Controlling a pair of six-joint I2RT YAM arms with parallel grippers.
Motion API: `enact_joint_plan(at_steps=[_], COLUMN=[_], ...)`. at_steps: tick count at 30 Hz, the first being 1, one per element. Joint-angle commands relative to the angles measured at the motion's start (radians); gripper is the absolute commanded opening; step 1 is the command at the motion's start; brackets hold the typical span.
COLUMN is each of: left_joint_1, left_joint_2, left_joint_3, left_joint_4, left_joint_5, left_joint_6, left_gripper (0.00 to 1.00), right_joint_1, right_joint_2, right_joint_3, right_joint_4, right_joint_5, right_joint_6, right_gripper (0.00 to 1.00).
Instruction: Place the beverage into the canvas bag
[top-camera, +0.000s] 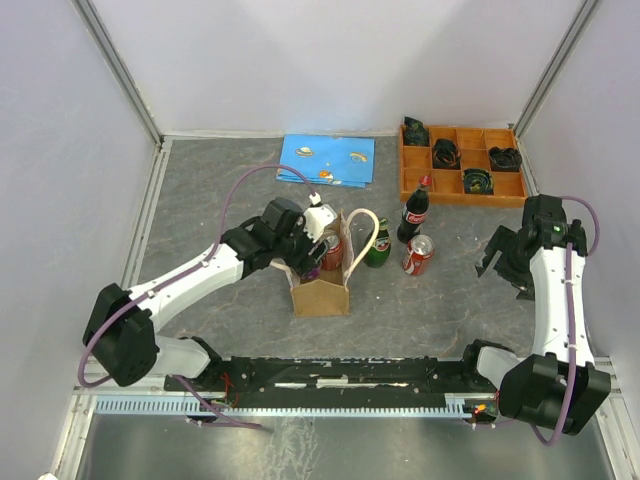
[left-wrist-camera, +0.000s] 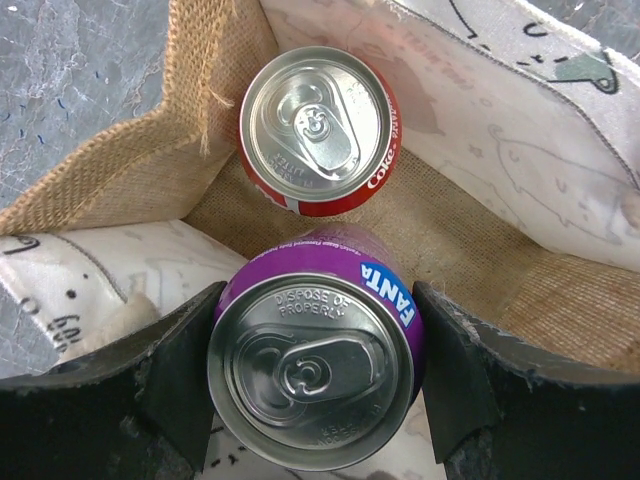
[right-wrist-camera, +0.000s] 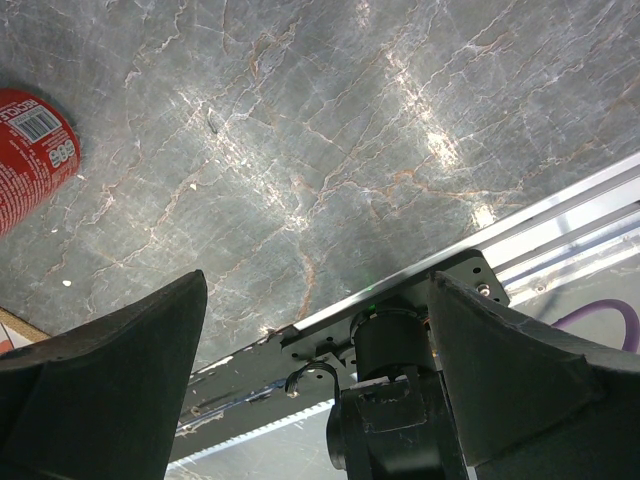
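Note:
The beige canvas bag (top-camera: 322, 295) stands open at the table's middle, with a cream rope handle (top-camera: 355, 240). My left gripper (top-camera: 308, 262) reaches into its mouth, shut on a purple Fanta can (left-wrist-camera: 315, 355) held upright just inside. A red Coke can (left-wrist-camera: 318, 130) stands on the bag's burlap floor (left-wrist-camera: 450, 225) beyond it. My right gripper (top-camera: 497, 262) is open and empty at the right, above bare table. A red can (top-camera: 417, 254), a green bottle (top-camera: 378, 243) and a cola bottle (top-camera: 414, 212) stand right of the bag.
An orange compartment tray (top-camera: 462, 166) with dark items sits at the back right. A blue booklet (top-camera: 328, 160) lies at the back centre. The red can's side shows in the right wrist view (right-wrist-camera: 30, 155). White walls enclose the table.

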Motion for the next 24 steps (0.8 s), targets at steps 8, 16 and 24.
enact_joint_plan(at_steps=[8,16,24], left_joint_1=[0.0,-0.001,-0.002], left_joint_2=[0.048,0.085,0.097], left_joint_3=[-0.061,-0.081,-0.097], left_joint_4=[0.239,0.261,0.249], left_joint_5=[-0.039,-0.026,-0.02], left_joint_6=[-0.026,-0.032,-0.028], left_gripper=[0.03,0.03,0.04], right_joint_1=[-0.003,-0.004,-0.003], right_joint_2=[0.012,0.011,0.015], right_joint_3=[0.045,0.042,0.036], right_joint_4=[0.011,0.012,0.013], right_joint_5=[0.003,0.006,0.01], right_joint_6=[0.009,0.008,0.007], right_gripper=[0.99,0.99,0.99])
